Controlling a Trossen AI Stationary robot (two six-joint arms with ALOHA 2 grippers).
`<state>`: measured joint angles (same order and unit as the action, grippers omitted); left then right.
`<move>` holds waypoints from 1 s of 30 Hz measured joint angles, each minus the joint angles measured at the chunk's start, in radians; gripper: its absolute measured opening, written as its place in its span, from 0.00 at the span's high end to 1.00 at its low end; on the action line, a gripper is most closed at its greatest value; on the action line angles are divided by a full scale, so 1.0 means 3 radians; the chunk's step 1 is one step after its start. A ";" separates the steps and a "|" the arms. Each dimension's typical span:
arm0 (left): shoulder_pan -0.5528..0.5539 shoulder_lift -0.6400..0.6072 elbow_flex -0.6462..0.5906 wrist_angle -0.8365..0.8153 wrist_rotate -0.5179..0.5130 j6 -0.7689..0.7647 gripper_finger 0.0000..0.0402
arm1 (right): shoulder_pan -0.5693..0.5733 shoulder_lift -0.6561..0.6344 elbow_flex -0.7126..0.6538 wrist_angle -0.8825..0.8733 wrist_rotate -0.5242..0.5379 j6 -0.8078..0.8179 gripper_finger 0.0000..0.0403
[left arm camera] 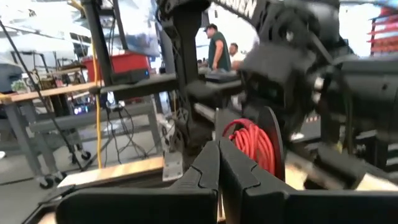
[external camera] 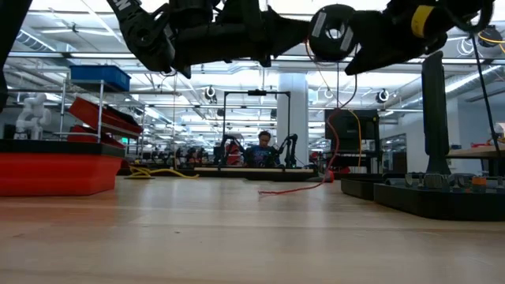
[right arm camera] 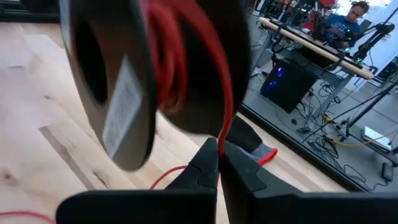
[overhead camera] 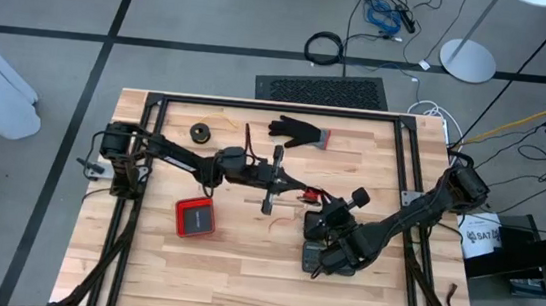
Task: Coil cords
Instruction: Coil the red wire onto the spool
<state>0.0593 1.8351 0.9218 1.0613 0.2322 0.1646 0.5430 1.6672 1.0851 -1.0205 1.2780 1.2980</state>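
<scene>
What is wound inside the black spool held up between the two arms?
Red cord is coiled between the black spool's flanges, and one strand drops into the shut right hand. How many turns lie underneath is covered by the outer coils and flanges.

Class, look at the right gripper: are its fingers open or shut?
Shut. In the right wrist view the right gripper has its two dark fingers meeting at the tips, pinching the red cord.

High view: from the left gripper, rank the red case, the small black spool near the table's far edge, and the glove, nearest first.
From the left gripper, fingers shut, mid-table:
1. Glove, toward the far edge.
2. Red case, on the left arm's side, nearer the front edge.
3. Small black spool, far-left.
The last two are close; the glove is clearly nearest.
</scene>
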 joint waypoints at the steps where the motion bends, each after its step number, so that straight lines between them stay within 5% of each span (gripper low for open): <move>1: 0.0000 0.0000 0.0000 -0.0037 -0.0011 0.0019 1.00 | 0.0014 -0.0021 0.0000 -0.0013 0.0000 0.0000 1.00; 14: 0.0117 -0.0005 0.0000 -0.0076 -0.0091 0.0007 1.00 | 0.0190 -0.0149 0.0000 -0.0016 -0.0001 -0.0086 1.00; 24: 0.0156 -0.0005 0.0000 0.0398 -0.0008 -0.0336 1.00 | 0.0095 -0.0086 0.0000 0.0112 -0.0039 -0.0081 1.00; 30: 0.0119 -0.0005 0.0000 0.0485 -0.0424 -0.0080 1.00 | -0.0123 -0.0051 0.0000 0.0681 0.0110 -0.0502 1.00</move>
<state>0.0949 1.8336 0.9218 1.2068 0.1051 0.1407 0.5062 1.6520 1.0851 -0.8162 1.3109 1.1473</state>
